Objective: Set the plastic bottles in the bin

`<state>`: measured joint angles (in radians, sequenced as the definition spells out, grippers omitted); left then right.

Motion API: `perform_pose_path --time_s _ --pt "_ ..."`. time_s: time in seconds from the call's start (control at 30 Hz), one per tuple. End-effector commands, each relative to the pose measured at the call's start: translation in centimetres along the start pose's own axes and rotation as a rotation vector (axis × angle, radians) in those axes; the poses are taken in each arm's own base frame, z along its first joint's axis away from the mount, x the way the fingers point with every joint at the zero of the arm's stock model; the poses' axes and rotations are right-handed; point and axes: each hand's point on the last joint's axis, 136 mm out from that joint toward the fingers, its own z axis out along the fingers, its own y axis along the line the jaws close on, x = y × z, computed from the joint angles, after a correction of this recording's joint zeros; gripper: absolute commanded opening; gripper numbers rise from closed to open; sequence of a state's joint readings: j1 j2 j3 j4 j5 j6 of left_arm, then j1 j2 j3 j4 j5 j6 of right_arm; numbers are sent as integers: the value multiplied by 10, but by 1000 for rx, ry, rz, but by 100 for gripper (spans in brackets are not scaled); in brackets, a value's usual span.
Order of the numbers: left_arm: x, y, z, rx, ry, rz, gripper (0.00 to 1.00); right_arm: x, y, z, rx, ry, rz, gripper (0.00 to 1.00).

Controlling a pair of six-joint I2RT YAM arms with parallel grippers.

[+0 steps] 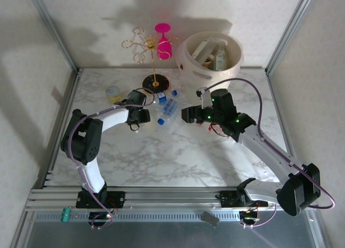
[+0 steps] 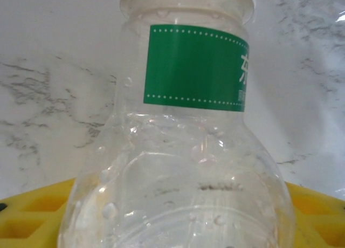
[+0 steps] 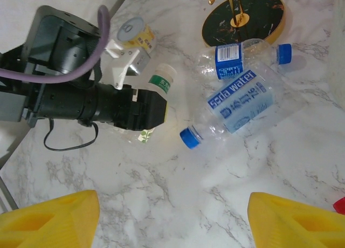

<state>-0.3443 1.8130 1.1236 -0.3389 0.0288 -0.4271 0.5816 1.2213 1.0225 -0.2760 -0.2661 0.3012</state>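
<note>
A clear plastic bottle [image 2: 183, 167] with a green label and a white cap lies between the yellow fingers [image 2: 32, 205] of my left gripper [image 1: 139, 116], which are closing on it. Seen from the right wrist, that bottle [image 3: 160, 82] sticks out from under the left gripper's black body. Two more clear bottles with blue caps and blue labels lie together just right of it: a larger one [image 3: 242, 108] and a smaller one [image 3: 237, 56]. My right gripper [image 3: 172, 218] hovers open above bare marble, nearer than these two. The bin [image 1: 226, 73] stands at the back right with several bottles inside.
A gold wire stand on a round black base [image 3: 242, 19], with a pink glass [image 1: 163, 40] hanging from it, stands behind the bottles. A small yellow-and-white tub [image 3: 135, 32] sits at the back left. Metal frame posts and walls border the marble table [image 1: 172, 156].
</note>
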Motion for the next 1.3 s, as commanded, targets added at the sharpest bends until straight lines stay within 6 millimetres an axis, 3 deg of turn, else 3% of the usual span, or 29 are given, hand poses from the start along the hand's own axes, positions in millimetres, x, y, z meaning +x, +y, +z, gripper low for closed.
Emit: perform_pose_path --time_s 0.0,0.17,0.27,0.43,0.63,0.77,0.9,1.1,1.27 --pt "-16 -3 -40 30 -78 -41 56 -11 13 -7 -31 -34 -11 72" --pt "-24 -16 -86 118 -153 -30 55 -20 19 -13 -50 -65 5 71" --pt "-27 -40 -124 208 -238 56 54 -28 27 -19 -82 -92 19 71" --pt "-14 -102 -194 401 -391 278 50 -45 46 -30 -164 -137 42 71" --pt "2 -136 -249 589 -494 400 48 -69 75 -53 -288 -211 54 75" --pt "16 -152 -264 644 -510 487 47 -80 96 -63 -391 -223 64 79" --pt "23 -163 -274 664 -513 537 47 -88 103 -64 -431 -228 82 87" --pt "27 -174 -295 704 -553 565 48 -95 111 -60 -489 -216 137 83" --pt "32 -180 -302 711 -567 590 48 -93 113 -52 -532 -194 187 80"
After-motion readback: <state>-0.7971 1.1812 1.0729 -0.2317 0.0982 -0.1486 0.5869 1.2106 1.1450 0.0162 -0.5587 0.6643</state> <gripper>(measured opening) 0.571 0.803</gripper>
